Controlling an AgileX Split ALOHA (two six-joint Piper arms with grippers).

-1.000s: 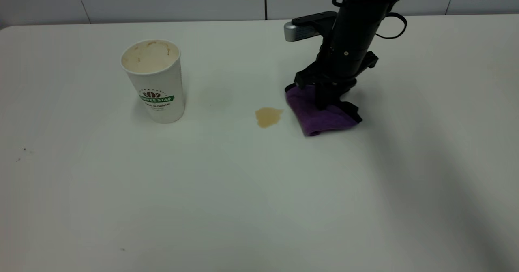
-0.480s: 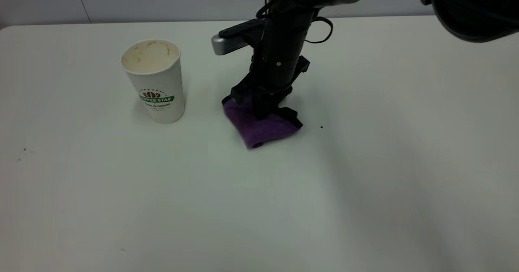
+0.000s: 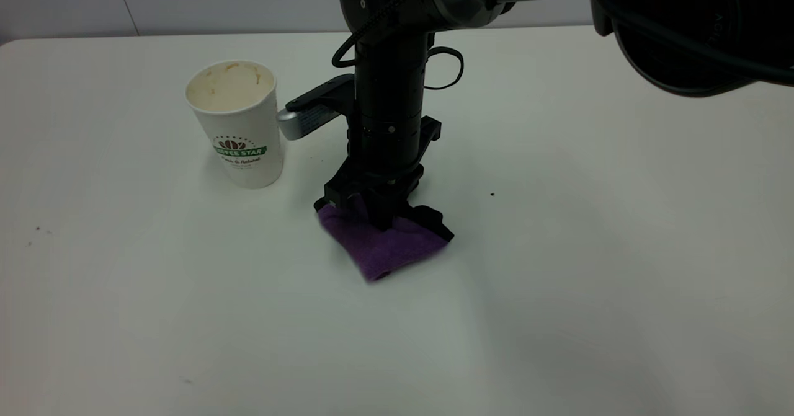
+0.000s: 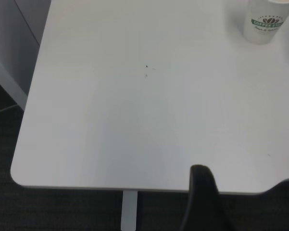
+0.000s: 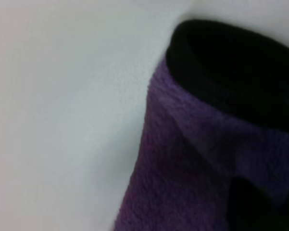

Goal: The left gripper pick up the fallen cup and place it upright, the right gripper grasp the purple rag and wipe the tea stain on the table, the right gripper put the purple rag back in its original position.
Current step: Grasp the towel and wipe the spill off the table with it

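White and smooth, the large plain tabletop [image 3: 589,279] runs back to a pale panelled wall, marked only by a few tiny dark specks. On it the tall white ribbed paper cup with the green COFFEE STAR band [image 3: 239,124] stands upright toward the far left, its tan-stained mouth open to the ceiling, so the cup part of the job looks done. Just beside it, the right gripper [image 3: 372,212], black with a silver-ended side box, points straight down and is clamped on the small fuzzy purple rag with black edging [image 3: 381,247], pressing it flat against the table near the middle; the right wrist view shows purple pile and a black hem filling most of the picture. No light-brown tea stain shows on any bare part of the surface, so it is either wiped away or hidden under the cloth. Wiping therefore seems under way or nearly finished, and what remains is carrying the rag back to its place and letting go. Parked off the table's near edge, the left gripper [image 4: 202,202] is open.
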